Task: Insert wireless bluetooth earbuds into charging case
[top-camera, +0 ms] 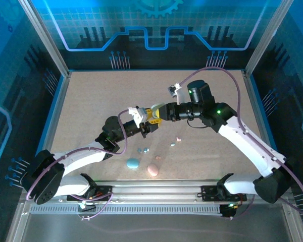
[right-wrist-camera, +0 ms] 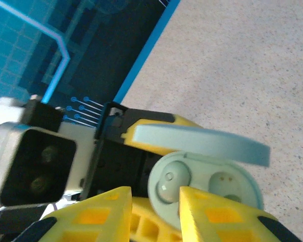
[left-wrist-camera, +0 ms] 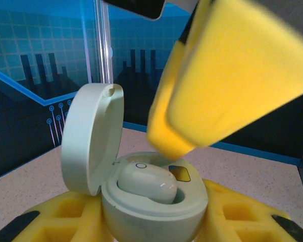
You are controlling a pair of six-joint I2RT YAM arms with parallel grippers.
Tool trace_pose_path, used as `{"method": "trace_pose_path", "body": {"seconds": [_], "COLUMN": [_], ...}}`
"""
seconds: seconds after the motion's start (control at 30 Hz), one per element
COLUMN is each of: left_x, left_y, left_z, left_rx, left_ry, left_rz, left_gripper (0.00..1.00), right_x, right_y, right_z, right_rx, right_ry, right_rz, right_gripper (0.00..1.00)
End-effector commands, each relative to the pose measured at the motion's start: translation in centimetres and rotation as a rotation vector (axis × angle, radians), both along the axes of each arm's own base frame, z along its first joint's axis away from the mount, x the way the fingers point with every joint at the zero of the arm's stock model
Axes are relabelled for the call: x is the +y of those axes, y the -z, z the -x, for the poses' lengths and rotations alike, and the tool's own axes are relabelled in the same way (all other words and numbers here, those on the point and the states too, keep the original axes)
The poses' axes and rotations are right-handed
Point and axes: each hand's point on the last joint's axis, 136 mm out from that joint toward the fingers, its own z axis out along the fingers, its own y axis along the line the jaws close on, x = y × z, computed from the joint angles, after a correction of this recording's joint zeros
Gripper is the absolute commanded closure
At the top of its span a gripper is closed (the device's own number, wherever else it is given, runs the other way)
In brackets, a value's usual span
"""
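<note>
My left gripper (left-wrist-camera: 152, 222) is shut on a pale teal-grey charging case (left-wrist-camera: 156, 206), its yellow fingers (left-wrist-camera: 55, 217) on both sides of the base. The lid (left-wrist-camera: 91, 138) stands open to the left. One matching earbud (left-wrist-camera: 146, 182) sits in a socket. From the right wrist, that earbud (right-wrist-camera: 169, 182) fills the left socket and the other socket (right-wrist-camera: 224, 184) is bare. My right gripper (right-wrist-camera: 155, 204) hovers right over the case, open, with nothing between its fingers. One of its fingers (left-wrist-camera: 232, 75) looms above the case. Both grippers meet mid-table (top-camera: 149, 121).
Loose on the table in front lie two tiny blue earbuds (top-camera: 143, 150), a pink one (top-camera: 158, 158) and two pale ones (top-camera: 175, 141). A shut blue case (top-camera: 133, 163) and a shut pink case (top-camera: 152, 170) rest near the front edge.
</note>
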Motion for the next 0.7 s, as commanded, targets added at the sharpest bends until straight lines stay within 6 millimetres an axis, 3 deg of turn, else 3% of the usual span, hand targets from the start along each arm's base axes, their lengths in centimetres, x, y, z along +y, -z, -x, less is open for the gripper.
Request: {"method": "trace_pose_path", "body": {"seconds": [0.0, 0.17, 0.3, 0.47, 0.57, 0.67], "left_x": [0.5, 0.7, 1.1, 1.8, 2.3, 2.7], "left_y": [-1.9, -1.8, -1.9, -2.3, -2.7, -3.2], "left_z": [0.5, 0.6, 0.8, 1.0, 1.2, 1.5], "left_rx": [-0.055, -0.057, -0.061, -0.072, -0.085, -0.099], "left_ry": [-0.012, -0.02, -0.037, -0.064, -0.08, -0.09], "left_rz": [0.043, 0.038, 0.031, 0.026, 0.027, 0.027], "left_gripper": [0.66, 0.67, 0.66, 0.66, 0.66, 0.67], "right_x": [-0.1, -2.0, -5.9, -12.1, -12.9, -12.1], "right_y": [-2.7, -3.7, -3.2, 2.8, 7.3, 11.5], "right_z": [1.9, 2.2, 1.0, -1.6, -2.3, -2.4], "right_rx": [-0.097, -0.205, -0.276, -0.102, 0.059, 0.19], "right_ry": [-0.06, 0.005, 0.199, 0.441, 0.417, 0.329], "right_rz": [-0.064, -0.053, 0.007, 0.126, 0.137, 0.196], "right_gripper": [0.68, 0.69, 0.7, 0.7, 0.68, 0.68]}}
